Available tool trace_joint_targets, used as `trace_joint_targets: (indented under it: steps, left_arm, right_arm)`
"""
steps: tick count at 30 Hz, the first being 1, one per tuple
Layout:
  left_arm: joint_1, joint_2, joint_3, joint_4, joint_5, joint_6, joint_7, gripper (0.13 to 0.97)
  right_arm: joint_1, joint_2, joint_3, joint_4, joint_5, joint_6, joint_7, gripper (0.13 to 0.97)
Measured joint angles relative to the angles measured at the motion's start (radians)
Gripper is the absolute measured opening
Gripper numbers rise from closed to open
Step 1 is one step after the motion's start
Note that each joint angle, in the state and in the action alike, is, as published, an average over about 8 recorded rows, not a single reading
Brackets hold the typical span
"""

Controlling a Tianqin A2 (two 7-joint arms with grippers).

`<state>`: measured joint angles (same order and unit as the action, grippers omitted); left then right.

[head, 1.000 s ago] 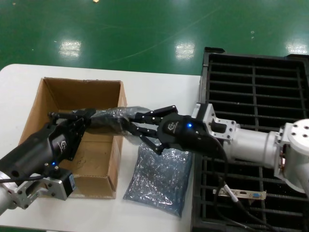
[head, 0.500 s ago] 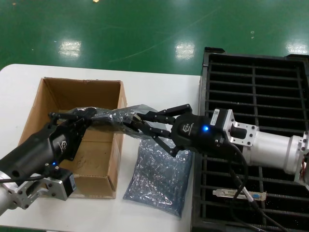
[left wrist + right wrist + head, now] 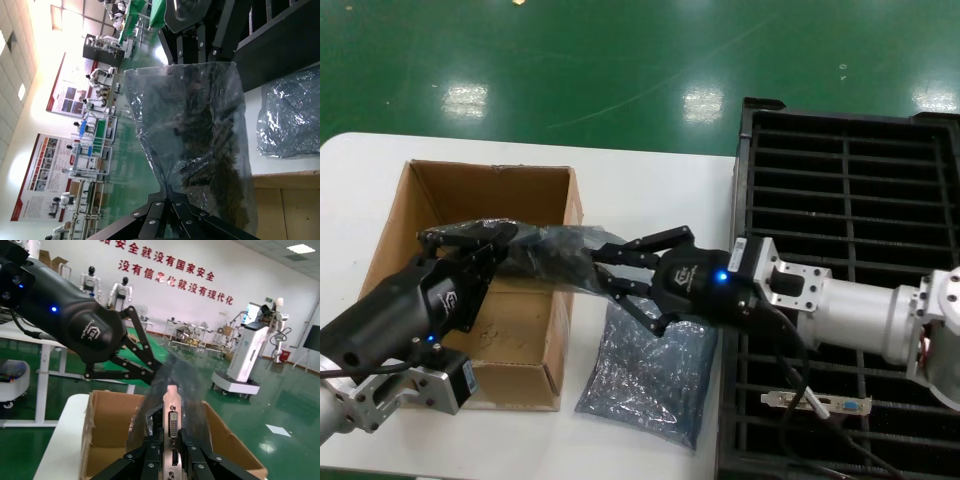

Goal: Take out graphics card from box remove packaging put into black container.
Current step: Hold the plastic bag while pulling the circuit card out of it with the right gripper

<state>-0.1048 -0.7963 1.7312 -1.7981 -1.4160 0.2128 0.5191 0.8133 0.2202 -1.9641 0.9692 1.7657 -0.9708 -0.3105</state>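
Above the open brown box [image 3: 470,280], two robot arms hold a bagged graphics card [image 3: 172,427] between them. The left pincer [image 3: 485,240], reaching in over the box, is clenched on one end of the packaging [image 3: 555,255], the crinkly grey-silver bag that spans the box's right wall. In the left wrist view the bag [image 3: 192,145] stretches away from the closed fingertips with a dark shape inside it. The right pincer [image 3: 610,275], just beside the box's right wall, grips the other end: the right wrist view shows its fingers closed on the card's silver end bracket and port, the bag gathered around the board behind it. The card hangs clear of the box floor, level with the box's rim. A flatter, bluish crinkled bag [image 3: 650,375] lies on the white bench [image 3: 650,190] just to the right of the box, below the right pincer. Further right of the box sits the black container [image 3: 850,200], its ribbed slots in two columns; a second card [image 3: 820,403] with a silver bracket rests in a slot nearest the robot.
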Motion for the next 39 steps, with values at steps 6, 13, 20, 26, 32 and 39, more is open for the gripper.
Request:
trace_joint_targets:
  steps: [6,13,20,26,32,39]
  left_arm:
    - [0.000,0.000,0.000,0.000,0.000,0.000,0.000,0.139]
    - [0.000,0.000,0.000,0.000,0.000,0.000,0.000,0.139]
    - [0.000,0.000,0.000,0.000,0.000,0.000,0.000,0.139]
    - [0.000,0.000,0.000,0.000,0.000,0.000,0.000,0.139]
    - [0.000,0.000,0.000,0.000,0.000,0.000,0.000,0.139]
    - [0.000,0.000,0.000,0.000,0.000,0.000,0.000,0.139]
  right_arm:
    - [0.006,-0.014,-0.016,0.012,-0.006,0.000,0.004,0.187]
    - [0.004,-0.010,-0.021,0.043,-0.005,0.000,0.009,0.187]
    - [-0.021,0.029,-0.004,0.098,0.006,0.006,0.013,0.187]
    - [-0.057,0.079,0.022,0.178,0.024,0.012,0.022,0.187]
    - [-0.092,0.123,0.049,0.243,0.044,0.018,0.015,0.187]
    - [-0.141,0.189,0.090,0.324,0.068,0.018,-0.007,0.187]
